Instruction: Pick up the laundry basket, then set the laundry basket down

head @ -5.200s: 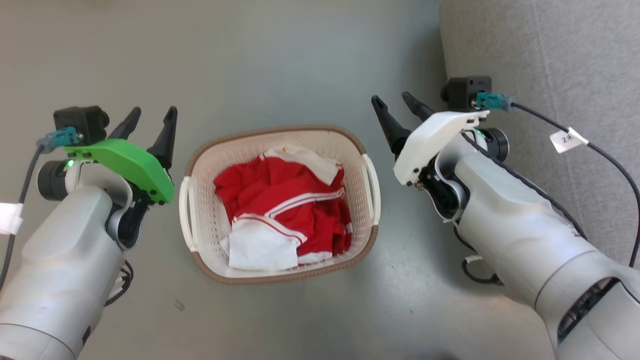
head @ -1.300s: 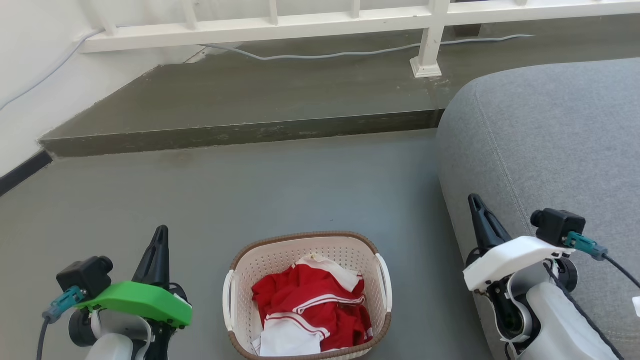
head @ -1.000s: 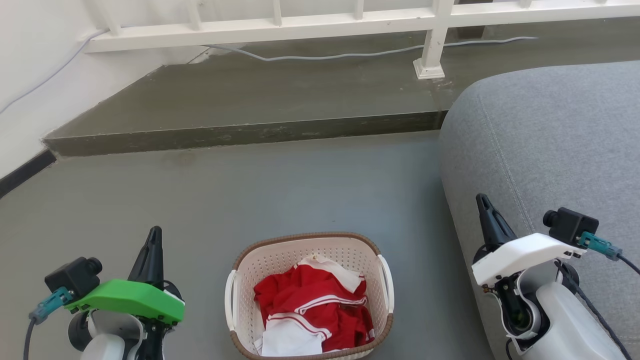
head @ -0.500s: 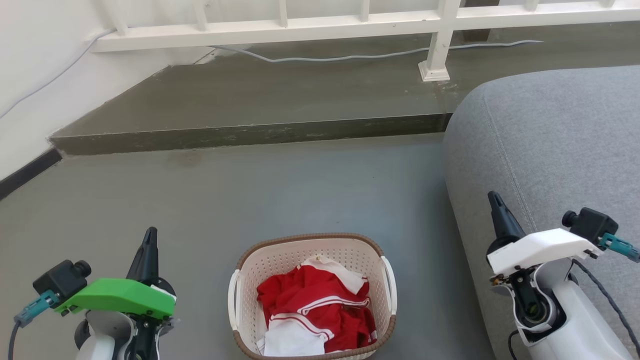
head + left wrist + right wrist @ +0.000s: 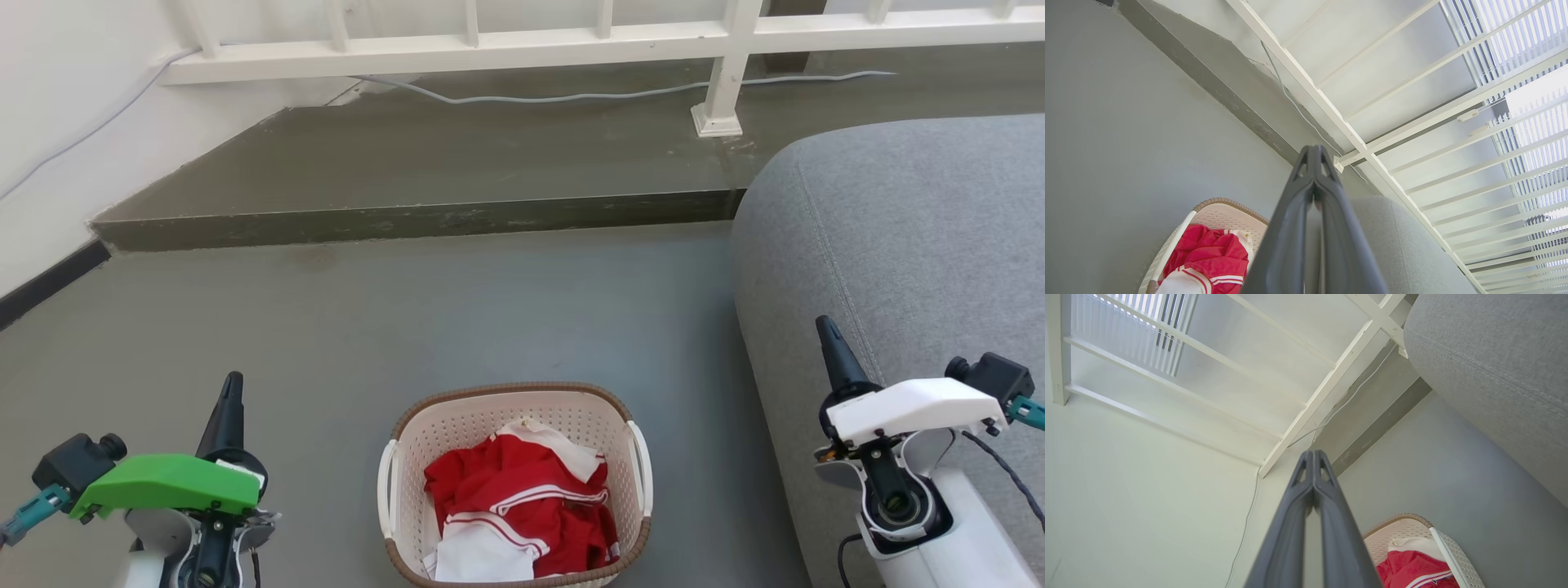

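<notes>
The laundry basket is being left standing on the floor at the lower centre of the head view, with red-and-white clothing inside. The left gripper, at lower left, and the right gripper, at lower right before the sofa, are being held apart from it. Their fingers, spread in the earliest picture, are now being kept pressed together, empty.

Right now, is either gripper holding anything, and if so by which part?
Nothing is held. The left gripper and the right gripper are both shut and empty, apart from the laundry basket, which sits on the floor between them.
</notes>
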Robot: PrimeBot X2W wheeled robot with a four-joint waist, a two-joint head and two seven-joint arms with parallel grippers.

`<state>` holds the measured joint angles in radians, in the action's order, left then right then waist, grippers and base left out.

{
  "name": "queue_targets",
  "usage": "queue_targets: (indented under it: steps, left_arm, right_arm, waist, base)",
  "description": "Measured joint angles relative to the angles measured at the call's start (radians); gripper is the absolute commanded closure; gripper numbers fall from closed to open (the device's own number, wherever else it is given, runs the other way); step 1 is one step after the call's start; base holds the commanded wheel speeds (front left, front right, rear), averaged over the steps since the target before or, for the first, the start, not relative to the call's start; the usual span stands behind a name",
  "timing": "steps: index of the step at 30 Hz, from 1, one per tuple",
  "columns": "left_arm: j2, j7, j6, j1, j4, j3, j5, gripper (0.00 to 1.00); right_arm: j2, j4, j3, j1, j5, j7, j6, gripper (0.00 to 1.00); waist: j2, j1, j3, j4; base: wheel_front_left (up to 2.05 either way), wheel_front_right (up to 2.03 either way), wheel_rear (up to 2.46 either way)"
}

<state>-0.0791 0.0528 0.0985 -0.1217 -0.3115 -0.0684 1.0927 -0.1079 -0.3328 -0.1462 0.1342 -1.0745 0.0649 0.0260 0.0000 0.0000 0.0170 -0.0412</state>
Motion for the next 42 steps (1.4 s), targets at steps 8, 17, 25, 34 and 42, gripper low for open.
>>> queue_targets:
  steps: [8,17,25,34,42]
  left_arm:
    - [0.006,-0.03,0.004,0.001,0.003,0.028,0.09,1.0]
    - [0.016,-0.062,0.01,0.003,0.008,0.055,0.186,1.0]
    - [0.026,-0.091,0.012,0.004,0.014,0.078,0.267,1.0]
    - [0.03,-0.114,0.017,0.011,0.022,0.105,0.35,1.0]
    - [0.034,-0.142,0.021,0.023,0.026,0.132,0.434,1.0]
  right_arm:
    - [0.012,0.007,0.05,-0.001,-0.1,-0.03,0.017,1.0]
    - [0.02,0.015,0.101,-0.011,-0.198,-0.062,0.036,1.0]
    - [0.033,0.021,0.145,-0.02,-0.286,-0.088,0.048,1.0]
    - [0.044,0.031,0.189,-0.022,-0.371,-0.112,0.062,1.0]
    - [0.051,0.037,0.235,-0.037,-0.461,-0.144,0.08,1.0]
  waist:
    - [0.0,0.0,-0.003,0.008]
    - [0.0,0.0,-0.005,0.015]
    - [0.0,0.0,-0.008,0.022]
    - [0.0,0.0,-0.01,0.029]
    - [0.0,0.0,-0.012,0.036]
  base:
    - [0.0,0.0,0.0]
    - [0.0,0.0,0.0]
    - [0.0,0.0,0.0]
    - [0.0,0.0,0.0]
    - [0.0,0.0,0.0]
